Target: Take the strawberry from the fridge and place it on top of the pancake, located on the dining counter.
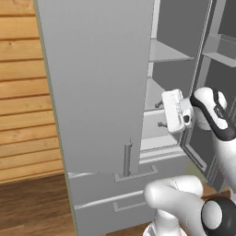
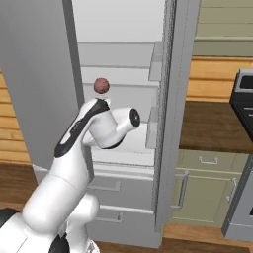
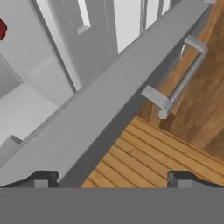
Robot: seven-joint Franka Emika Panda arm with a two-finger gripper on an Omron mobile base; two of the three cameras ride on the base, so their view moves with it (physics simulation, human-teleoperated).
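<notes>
Strawberry not yet picked up; fridge open, arm reaching in

Strawberry (image 3: pixel 2 29), a tiny bright red fruit, appears as a sliver at the upper left edge of the hand view, lying on a pale inner surface of the tall light-grey fridge (image 1: pixel 97 87). Nothing is touching it.

The fridge's right-hand door (image 2: pixel 170 118) stands swung open, so that step looks finished. In the hand view the door's grey edge runs diagonally across the picture, with its slim handle (image 3: pixel 181 83) seen against the brown wooden floor.

The white robot arm reaches into the open compartment. In the left base view its tool (image 1: pixel 161 114) points toward the pale clear shelves (image 1: pixel 168 53), at about middle height. In the hand view the two dark fingertips (image 3: pixel 41 178) sit far apart at the bottom edge, so the tool is spread wide and carries nothing.

In the right base view a larger dull pinkish-brown ball (image 2: pixel 101 85) rests on a shelf just above the arm's elbow. It is not the target fruit.

Judged from these pictures, the task is in its early part. Left to do: bring the tool to the strawberry, grip it, lift it out, travel to the dark-brown wooden dining worktop, and set the fruit on the pancake stack.
</notes>
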